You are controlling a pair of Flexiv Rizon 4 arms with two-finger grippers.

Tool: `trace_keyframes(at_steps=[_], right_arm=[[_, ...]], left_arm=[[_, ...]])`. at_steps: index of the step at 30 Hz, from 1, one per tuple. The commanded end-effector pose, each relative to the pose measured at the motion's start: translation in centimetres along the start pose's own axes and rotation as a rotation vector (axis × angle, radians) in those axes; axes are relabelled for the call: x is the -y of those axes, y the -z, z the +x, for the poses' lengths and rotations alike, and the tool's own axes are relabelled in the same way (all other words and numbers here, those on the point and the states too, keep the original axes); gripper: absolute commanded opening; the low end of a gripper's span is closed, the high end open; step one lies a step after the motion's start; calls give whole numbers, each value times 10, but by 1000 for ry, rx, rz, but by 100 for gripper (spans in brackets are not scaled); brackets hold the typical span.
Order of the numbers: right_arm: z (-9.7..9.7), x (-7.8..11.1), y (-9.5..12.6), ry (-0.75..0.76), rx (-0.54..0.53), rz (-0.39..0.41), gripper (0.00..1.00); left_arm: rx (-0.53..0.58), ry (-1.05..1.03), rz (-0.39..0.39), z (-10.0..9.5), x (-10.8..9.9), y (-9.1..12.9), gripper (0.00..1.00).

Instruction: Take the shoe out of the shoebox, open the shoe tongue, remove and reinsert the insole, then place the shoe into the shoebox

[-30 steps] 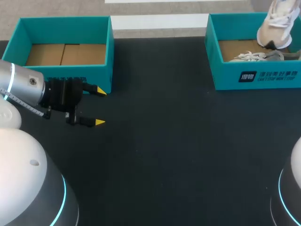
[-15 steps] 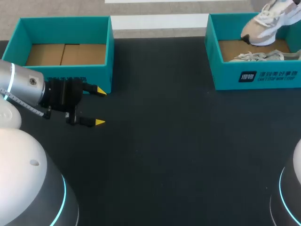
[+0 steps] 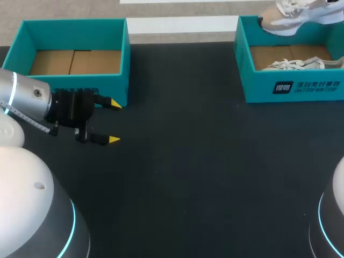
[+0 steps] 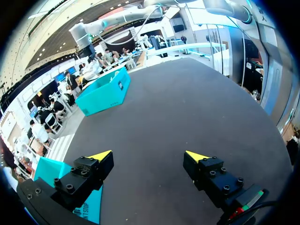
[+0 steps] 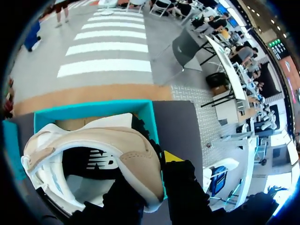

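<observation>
A beige and white shoe (image 3: 297,14) hangs above the right teal shoebox (image 3: 290,88), toe toward the table's middle. My right gripper does not show in the head view. Seen from the right wrist, my right gripper (image 5: 150,174) is shut on the heel collar of the shoe (image 5: 89,150), one yellow tip outside it; the black insole shows inside. The shoebox (image 5: 93,108) lies below the shoe. A second grey-white shoe (image 3: 293,64) lies in the box. My left gripper (image 3: 114,122) stands open and empty by the left box, also seen as the left gripper (image 4: 147,155).
A second teal box (image 3: 72,88) with a bare cardboard floor stands at the back left, just beyond my left fingers; its corner (image 4: 44,172) shows beside one finger. The black table (image 3: 204,172) stretches between the two boxes.
The held shoe has swung from toe-down to nearly level, toe moving left. My left arm has stayed still.
</observation>
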State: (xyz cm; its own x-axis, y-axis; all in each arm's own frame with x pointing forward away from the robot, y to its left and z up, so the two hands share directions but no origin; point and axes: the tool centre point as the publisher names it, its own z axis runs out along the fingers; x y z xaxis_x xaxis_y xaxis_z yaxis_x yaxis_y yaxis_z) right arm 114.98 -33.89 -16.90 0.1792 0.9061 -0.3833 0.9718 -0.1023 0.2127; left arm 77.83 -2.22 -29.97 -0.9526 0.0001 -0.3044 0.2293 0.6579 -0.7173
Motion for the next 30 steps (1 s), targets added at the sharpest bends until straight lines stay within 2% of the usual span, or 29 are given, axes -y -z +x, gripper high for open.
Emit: trace_keyframes(at_steps=[1,9,14,21,30], right_arm=[[0,-6,-3,-136,6,9,0],[-1,-3,-4,-128,-26,-45,0],[3,5,-7,-90,-38,-10,0],[16,22,-25,-70,-20,34,0],[20,21,-48,-115,-15,53,0]], left_arm=[[0,0,-3,1,1,0,100],[0,0,-3,1,1,0,100],[0,0,-3,1,1,0,100],[0,0,-3,1,1,0,100],[0,0,-3,1,1,0,100]])
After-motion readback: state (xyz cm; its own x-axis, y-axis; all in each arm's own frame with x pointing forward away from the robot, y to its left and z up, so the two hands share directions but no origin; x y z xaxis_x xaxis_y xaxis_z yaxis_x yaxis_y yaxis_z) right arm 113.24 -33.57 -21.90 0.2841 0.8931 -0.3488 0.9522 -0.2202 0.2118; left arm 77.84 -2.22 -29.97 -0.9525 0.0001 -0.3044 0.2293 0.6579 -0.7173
